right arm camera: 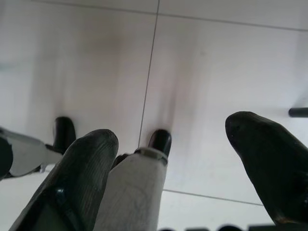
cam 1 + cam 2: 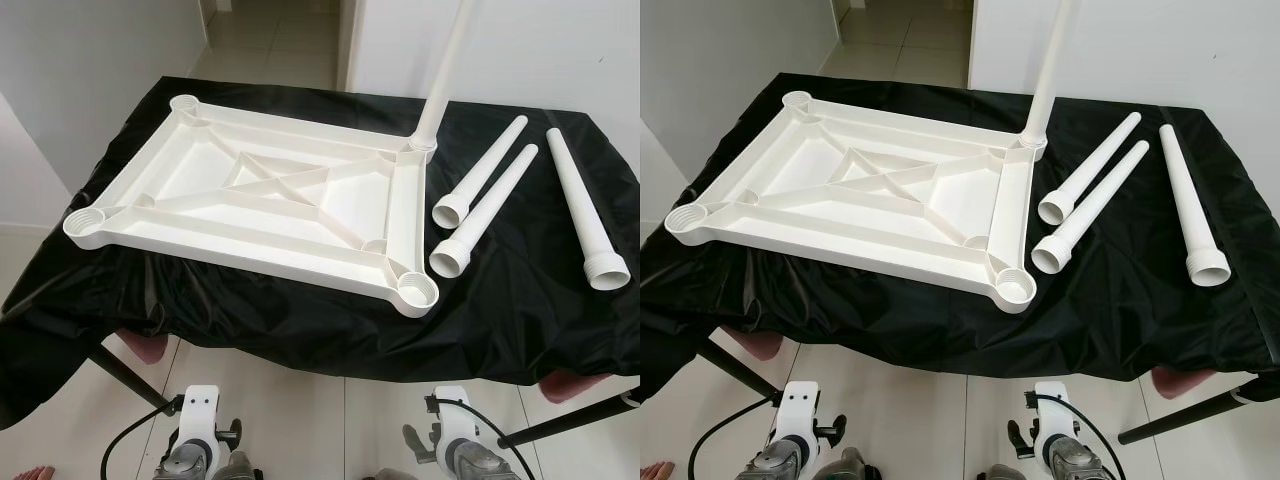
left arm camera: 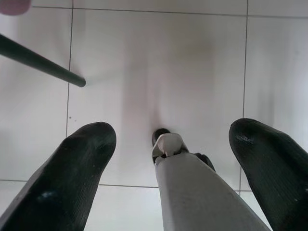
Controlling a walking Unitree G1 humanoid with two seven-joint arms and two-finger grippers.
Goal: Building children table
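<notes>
The white ribbed plastic tabletop (image 2: 270, 200) lies underside-up on the black-draped surface (image 2: 520, 310) exposing its sockets, one leg (image 2: 445, 70) fitted, three tapered white legs (image 2: 490, 215) beside, while both pincers (image 3: 168, 159) (image 1: 168, 159) hang apart.

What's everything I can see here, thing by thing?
Tabletop: one, white, upside down on the black cloth.
Fitted leg: one, white, upright in the tabletop's far right corner.
Loose legs: three, white, lying on the cloth right of the tabletop.
Black cloth: one, covering the work surface.
Floor: pale tiles.
Left gripper: black fingers open, hanging low over the floor.
Right gripper: black fingers open, likewise.
</notes>
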